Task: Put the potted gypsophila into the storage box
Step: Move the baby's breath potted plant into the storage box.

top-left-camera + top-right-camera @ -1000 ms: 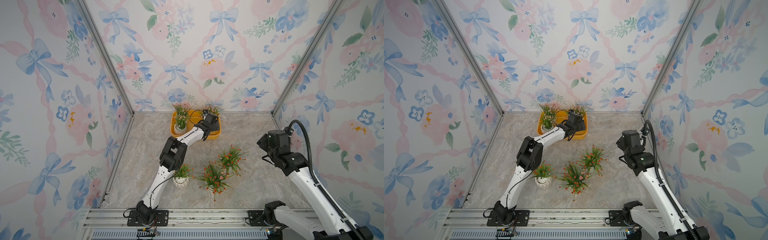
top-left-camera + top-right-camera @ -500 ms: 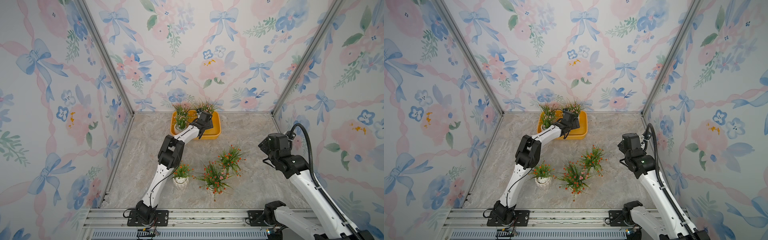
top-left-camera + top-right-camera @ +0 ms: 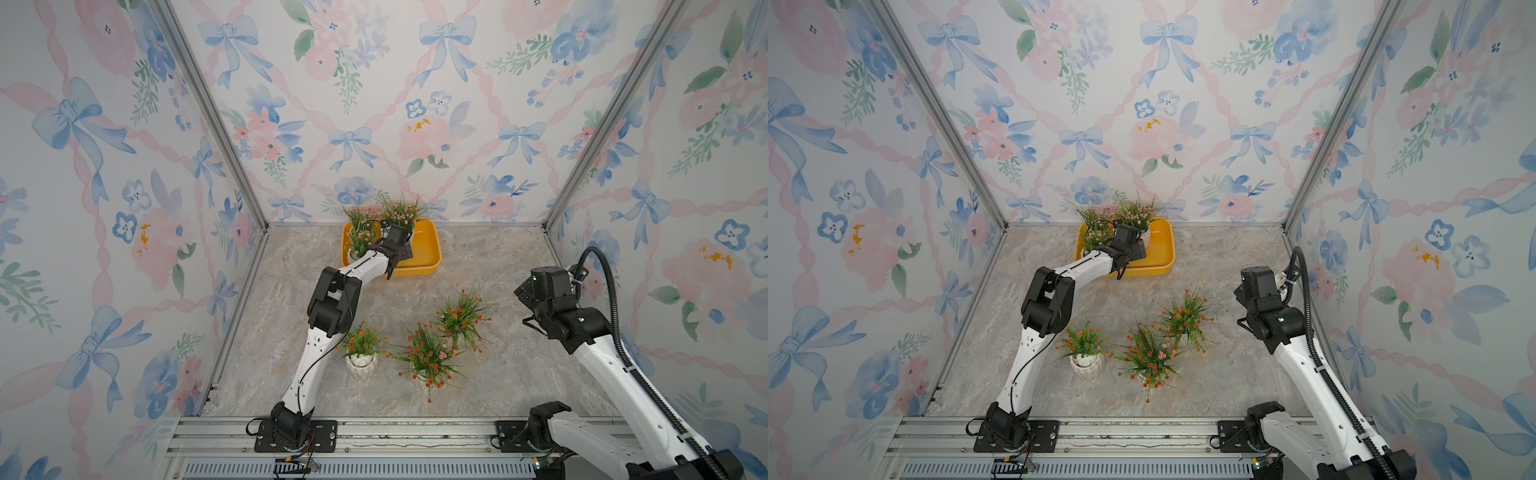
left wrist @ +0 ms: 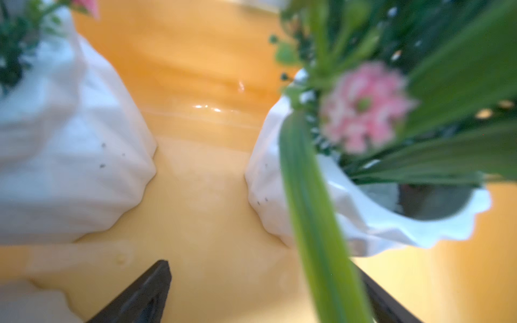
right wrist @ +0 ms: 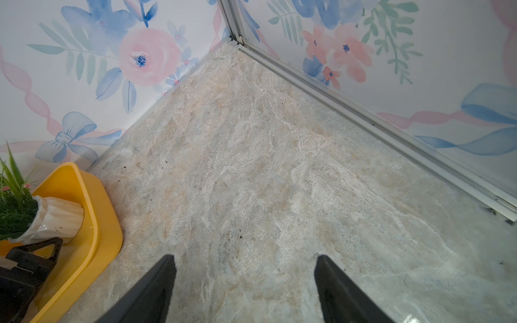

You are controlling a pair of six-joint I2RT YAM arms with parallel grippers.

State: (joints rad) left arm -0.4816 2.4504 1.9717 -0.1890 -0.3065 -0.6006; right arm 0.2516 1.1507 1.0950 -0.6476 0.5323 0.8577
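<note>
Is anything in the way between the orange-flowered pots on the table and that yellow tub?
Nothing stands on the marble tabletop between the orange-flowered white pots and the shallow yellow plastic tub. The open left gripper sits inside it beside pink-flowered pots, crowding that end.

The storage box [image 3: 415, 271] sits at the counter's [image 3: 498, 374] far edge. Gypsophila pots [image 3: 358, 239] stand in its left end; loose pots [image 3: 361, 357] cluster before it.

The left arm [image 3: 316, 353] is extended forward, and the left gripper [image 4: 260, 268] is held wide open. The right arm [image 3: 602, 365] is bent upward, with the right gripper [image 5: 244, 257] parted.
</note>
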